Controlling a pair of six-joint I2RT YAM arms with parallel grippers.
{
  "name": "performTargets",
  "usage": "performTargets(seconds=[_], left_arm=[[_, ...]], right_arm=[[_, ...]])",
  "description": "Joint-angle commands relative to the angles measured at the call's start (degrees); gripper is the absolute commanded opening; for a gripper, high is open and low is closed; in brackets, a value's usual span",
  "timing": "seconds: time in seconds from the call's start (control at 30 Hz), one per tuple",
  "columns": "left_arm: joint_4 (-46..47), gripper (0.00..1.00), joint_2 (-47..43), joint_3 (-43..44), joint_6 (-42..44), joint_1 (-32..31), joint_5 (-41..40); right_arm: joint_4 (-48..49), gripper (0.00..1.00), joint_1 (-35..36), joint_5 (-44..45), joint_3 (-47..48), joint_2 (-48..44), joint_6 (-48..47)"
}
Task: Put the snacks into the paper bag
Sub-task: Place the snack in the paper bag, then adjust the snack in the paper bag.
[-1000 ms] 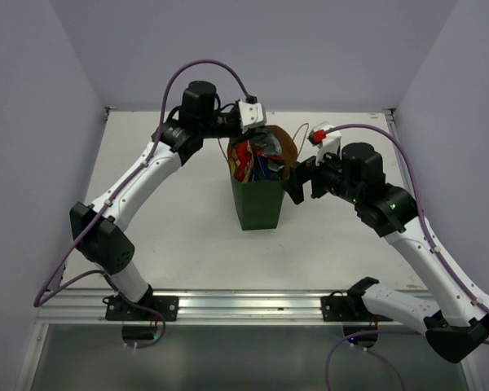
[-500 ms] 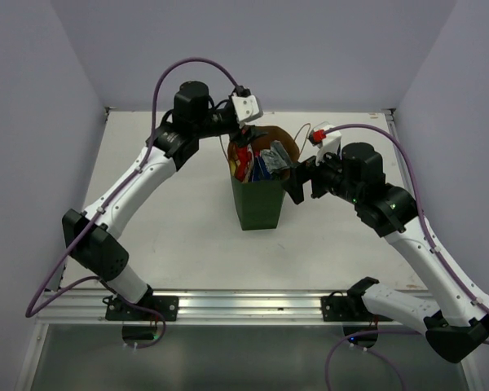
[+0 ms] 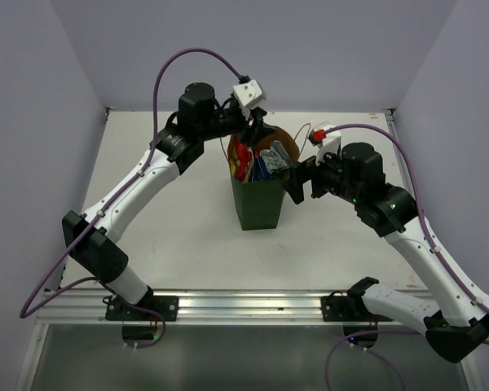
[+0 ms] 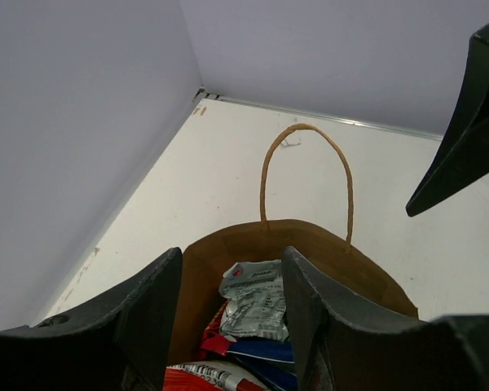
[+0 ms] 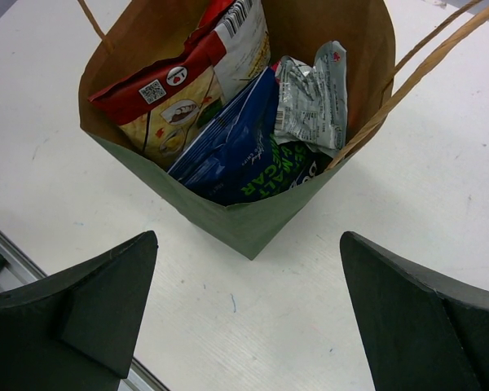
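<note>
The paper bag (image 3: 259, 205) is seen upright mid-surface (image 3: 171, 232), with the snacks (image 3: 259, 160) packed inside. The left tool (image 3: 257, 129), half spread and empty, is held just above its 12 o'clock rim. It is nearer than the right tool (image 3: 297, 181), which is spread wide and empty at 3 o'clock. The chip bag (image 5: 187, 81) and blue packet (image 5: 228, 155) are shown most clearly in the right wrist view.

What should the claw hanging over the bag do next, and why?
Probably lift the left claw clear and draw it back: it hangs open and empty above the paper bag, the silver packet lies inside with the others, and no loose packet shows on the table.
</note>
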Motion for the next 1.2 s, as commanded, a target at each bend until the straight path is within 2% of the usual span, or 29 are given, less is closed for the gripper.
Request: performTargets(seconds=[0.0, 0.13, 0.2, 0.4, 0.6, 0.8, 1.17], left_arm=[[-2.09, 0.56, -0.18, 4.15, -6.32, -3.55, -10.58], [-5.97, 0.56, 0.96, 6.88, -9.14, -8.22, -24.32], [-7.37, 0.56, 1.4, 7.58, -15.0, -9.54, -30.37], [-13.17, 0.53, 5.87, 12.15, -25.21, -13.14, -40.93], [-15.81, 0.47, 9.56, 13.39, -31.46, -15.34, -45.68], [-14.85, 0.4, 12.64, 11.54, -33.31, -15.35, -49.21], [-11.07, 0.35, 16.6, 10.75, -34.45, -15.35, -53.17]], right_arm=[[1.01, 0.99, 0.03, 1.26, 1.65, 0.03, -0.19], [1.01, 0.99, 0.03, 1.87, 1.83, 0.21, 0.43], [1.1, 0.99, -0.06, 1.87, 2.01, 0.47, 0.87], [0.75, 0.99, -0.06, 1.96, 2.53, 0.56, 1.22], [0.57, 0.99, -0.06, 2.4, 2.18, -0.14, 1.39], [0.57, 0.99, 0.03, 3.02, 1.13, -1.28, 1.48], [0.92, 0.99, -0.06, 2.75, 0.6, -1.37, 1.22]])
